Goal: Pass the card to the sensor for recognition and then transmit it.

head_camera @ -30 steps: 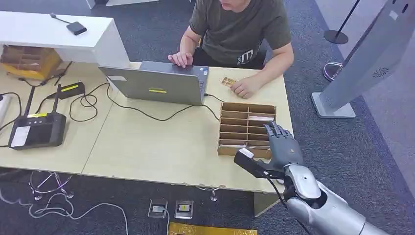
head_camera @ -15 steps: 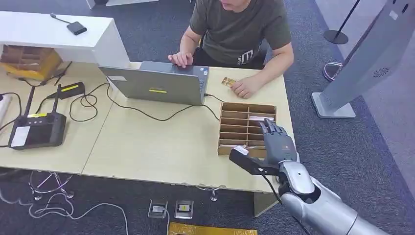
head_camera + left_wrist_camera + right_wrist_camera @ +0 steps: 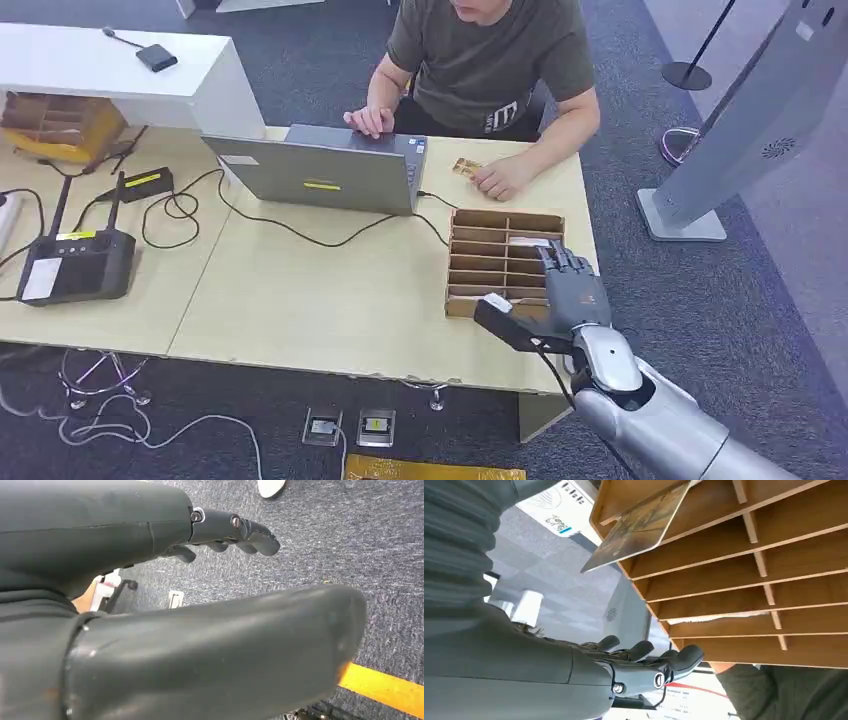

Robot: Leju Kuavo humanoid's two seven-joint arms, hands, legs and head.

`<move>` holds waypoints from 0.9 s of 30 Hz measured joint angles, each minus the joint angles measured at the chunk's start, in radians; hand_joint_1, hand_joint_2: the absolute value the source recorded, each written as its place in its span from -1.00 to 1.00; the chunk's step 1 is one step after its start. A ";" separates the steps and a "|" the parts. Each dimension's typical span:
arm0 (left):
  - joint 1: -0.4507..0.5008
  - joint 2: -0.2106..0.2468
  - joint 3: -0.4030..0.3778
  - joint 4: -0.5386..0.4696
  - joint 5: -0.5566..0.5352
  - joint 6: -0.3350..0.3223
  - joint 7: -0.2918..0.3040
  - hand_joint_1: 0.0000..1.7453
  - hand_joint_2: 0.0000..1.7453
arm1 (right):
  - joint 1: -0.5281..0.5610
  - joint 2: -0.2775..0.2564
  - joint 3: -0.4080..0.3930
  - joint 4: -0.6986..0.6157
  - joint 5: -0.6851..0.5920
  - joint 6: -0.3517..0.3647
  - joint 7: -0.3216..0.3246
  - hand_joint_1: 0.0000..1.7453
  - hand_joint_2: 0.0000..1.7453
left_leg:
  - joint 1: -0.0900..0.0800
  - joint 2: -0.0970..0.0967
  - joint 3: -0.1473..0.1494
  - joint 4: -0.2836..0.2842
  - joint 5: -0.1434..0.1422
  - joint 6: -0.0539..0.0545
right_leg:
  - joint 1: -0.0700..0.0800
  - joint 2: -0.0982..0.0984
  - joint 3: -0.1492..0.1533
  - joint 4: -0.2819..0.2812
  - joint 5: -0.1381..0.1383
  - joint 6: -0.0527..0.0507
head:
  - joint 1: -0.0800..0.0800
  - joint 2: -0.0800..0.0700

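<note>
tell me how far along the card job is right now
Early stage. Nothing looks done: the right hand hovers over the wooden card rack holding nothing, and a card sits tilted in a slot. The left hand hangs over the floor. Left: grasp a card, present it to the sensor, pass it on.

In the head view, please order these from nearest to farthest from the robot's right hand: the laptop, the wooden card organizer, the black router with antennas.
Measured from the right hand:
1. Wooden card organizer: under the hand, near the table's right edge.
2. Laptop: farther back, mid-table, before the seated person.
3. Black router with antennas: far across, at the table's left end.
</note>
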 joint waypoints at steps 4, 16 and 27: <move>0.000 0.000 0.000 0.000 -0.001 0.001 0.000 -1.00 -1.00 | 0.000 0.000 -0.002 0.008 0.001 0.000 0.003 -1.00 1.00 | 0.000 0.000 0.000 0.000 0.000 0.000 | 0.000 0.000 0.000 0.000 0.000 0.000 | 0.000 0.000; 0.000 0.001 0.000 0.000 -0.013 0.000 0.000 -1.00 -1.00 | 0.002 -0.002 -0.002 0.011 -0.004 0.020 0.011 1.00 1.00 | 0.000 0.000 0.001 0.000 0.000 0.000 | 0.000 0.000 0.000 0.000 0.000 0.000 | 0.000 0.000; 0.000 0.002 0.000 0.000 -0.001 0.004 0.000 -1.00 -1.00 | 0.002 -0.001 -0.002 0.011 -0.034 0.051 -0.025 1.00 1.00 | 0.000 0.000 0.000 0.000 0.000 0.000 | 0.000 0.001 0.000 0.000 0.000 -0.001 | 0.000 0.000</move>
